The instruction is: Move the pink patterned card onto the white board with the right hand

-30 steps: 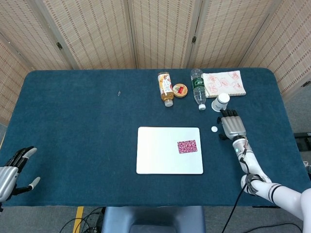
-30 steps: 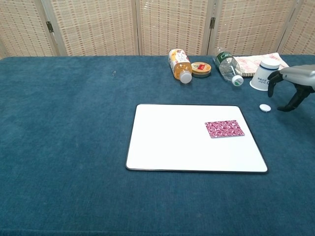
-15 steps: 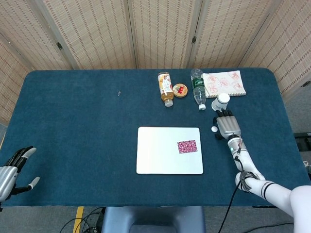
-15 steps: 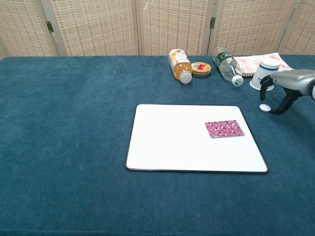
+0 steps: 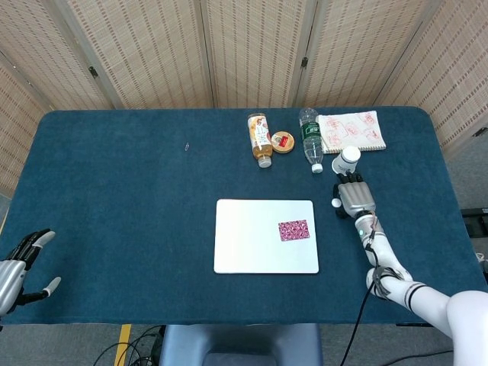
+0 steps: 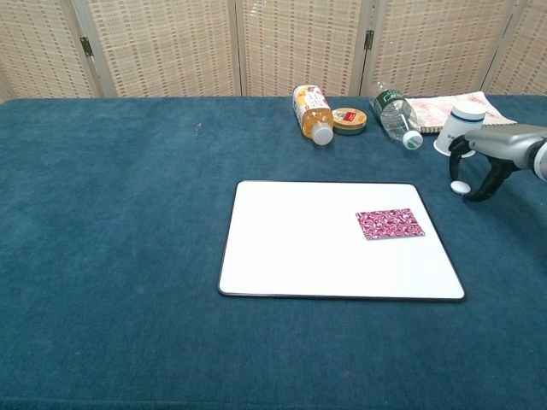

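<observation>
Reaching for the small white cap (image 6: 459, 186) near the tabletop's (image 5: 114, 191) right edge, the right robot hand (image 6: 484, 158) arches spread fingers around it, empty; closing thumb and fingertip squarely across its rim should secure it.

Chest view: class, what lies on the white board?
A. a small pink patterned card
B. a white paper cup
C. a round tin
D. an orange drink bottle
A. Only the pink patterned card lies on the white board, toward its right side; the bottles, tin and cup sit further back on the blue table.
</observation>
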